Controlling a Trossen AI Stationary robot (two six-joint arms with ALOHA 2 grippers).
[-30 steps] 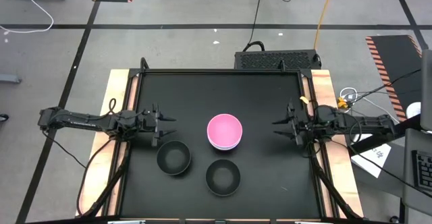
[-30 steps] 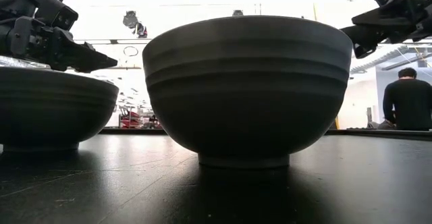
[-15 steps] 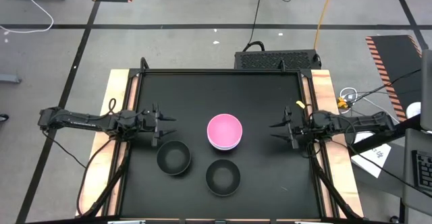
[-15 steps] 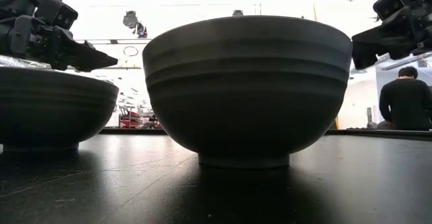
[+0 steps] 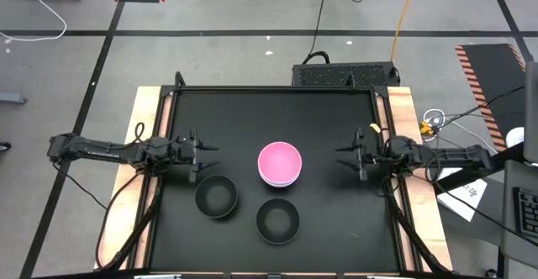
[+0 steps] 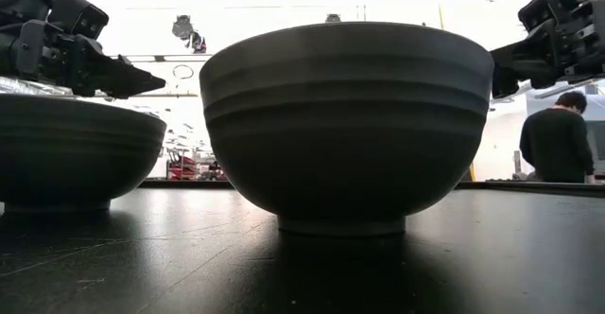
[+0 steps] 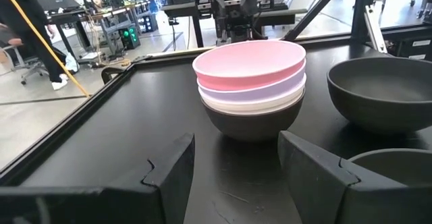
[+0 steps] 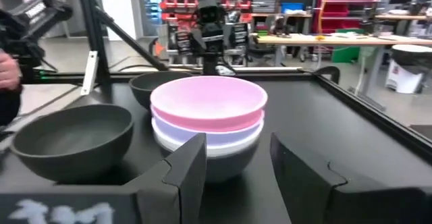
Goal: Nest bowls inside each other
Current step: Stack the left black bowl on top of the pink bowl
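A stack of bowls (image 5: 279, 163) stands mid-table: a pink bowl (image 7: 248, 62) on top, then a lavender one (image 7: 253, 86), a white one (image 7: 253, 102) and a black one (image 7: 253, 123) at the bottom. Two more black bowls (image 5: 216, 197) (image 5: 277, 220) stand singly nearer the front edge. My left gripper (image 5: 206, 155) hangs open above the table left of the stack, and my right gripper (image 5: 343, 157) hangs open right of it. Both point level at the stack with nothing between their fingers (image 7: 169, 177) (image 8: 185, 166).
The black table top has a raised rim (image 5: 277, 90) and wooden side boards (image 5: 139, 144). A dark box (image 5: 345, 73) sits behind the far edge. A person (image 6: 558, 144) stands in the room beyond, far from the table. Open table lies between the stack and the far rim.
My right gripper has sunk a little toward the table and rolled slightly, staying open and level right of the stack. The bowls have not moved.
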